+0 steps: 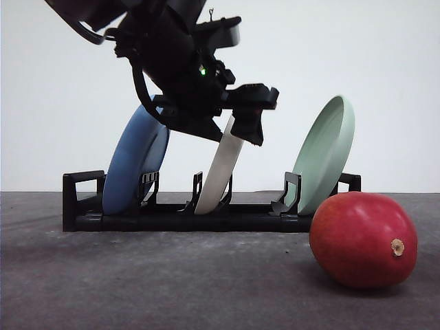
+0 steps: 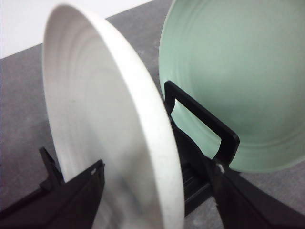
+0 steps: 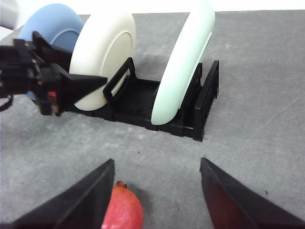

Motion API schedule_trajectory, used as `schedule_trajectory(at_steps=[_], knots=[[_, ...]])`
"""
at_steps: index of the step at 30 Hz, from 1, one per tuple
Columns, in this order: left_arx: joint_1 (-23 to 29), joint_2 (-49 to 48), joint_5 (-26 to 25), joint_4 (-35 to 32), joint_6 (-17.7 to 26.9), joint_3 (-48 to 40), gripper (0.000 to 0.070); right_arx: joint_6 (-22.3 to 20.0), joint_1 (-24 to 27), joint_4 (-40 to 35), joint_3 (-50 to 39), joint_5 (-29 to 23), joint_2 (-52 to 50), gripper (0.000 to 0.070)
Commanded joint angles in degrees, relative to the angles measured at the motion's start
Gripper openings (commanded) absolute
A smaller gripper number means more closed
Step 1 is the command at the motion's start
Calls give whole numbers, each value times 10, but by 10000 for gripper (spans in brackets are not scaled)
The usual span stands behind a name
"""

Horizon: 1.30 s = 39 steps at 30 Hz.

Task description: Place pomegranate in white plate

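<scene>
The white plate [image 1: 218, 173] stands on edge in the middle slot of a black rack [image 1: 206, 218]. My left gripper [image 1: 227, 129] is open and straddles the plate's upper rim, one finger on each side. In the left wrist view the white plate [image 2: 105, 124] runs between the two black fingers [image 2: 71, 200]. The red pomegranate [image 1: 362, 239] lies on the dark table in front of the rack's right end. In the right wrist view the pomegranate [image 3: 123, 210] sits low between the spread fingers of my open right gripper [image 3: 155, 191], closer to one finger, and nothing is held.
A blue plate [image 1: 136, 159] leans in the rack's left slot and a pale green plate [image 1: 324, 152] in its right slot. The grey table [image 1: 172, 282] stretches in front of the rack. A white wall stands behind.
</scene>
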<state>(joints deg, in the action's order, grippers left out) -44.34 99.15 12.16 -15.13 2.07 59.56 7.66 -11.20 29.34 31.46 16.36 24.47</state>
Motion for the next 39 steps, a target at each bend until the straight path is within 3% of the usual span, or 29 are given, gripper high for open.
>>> schedule_trajectory(at_steps=[1,4,9,12,18,34,39], knots=[[-5,11,3,-4,-2,15,422,-7,-2,-6,10,-1,1,360],[-5,12,3,-3,-2,15,384,-7,-2,-6,10,-1,1,360],[-6,12,3,-2,-2,15,137,-7,-2,-6,10,-1,1,360],[-8,12,3,2,-2,16,55,-7,-2,-6,10,-1,1,360],[-11,8,3,6,-4,22,3,-7,-2,-6,10,-1,1,360],[-11,-61,3,11,-89,28,2,-6,-2,-6,10,-1,1,360],[-14,-101,3,32,-93,28,3,-6,-2,-6,10,0,1,360]])
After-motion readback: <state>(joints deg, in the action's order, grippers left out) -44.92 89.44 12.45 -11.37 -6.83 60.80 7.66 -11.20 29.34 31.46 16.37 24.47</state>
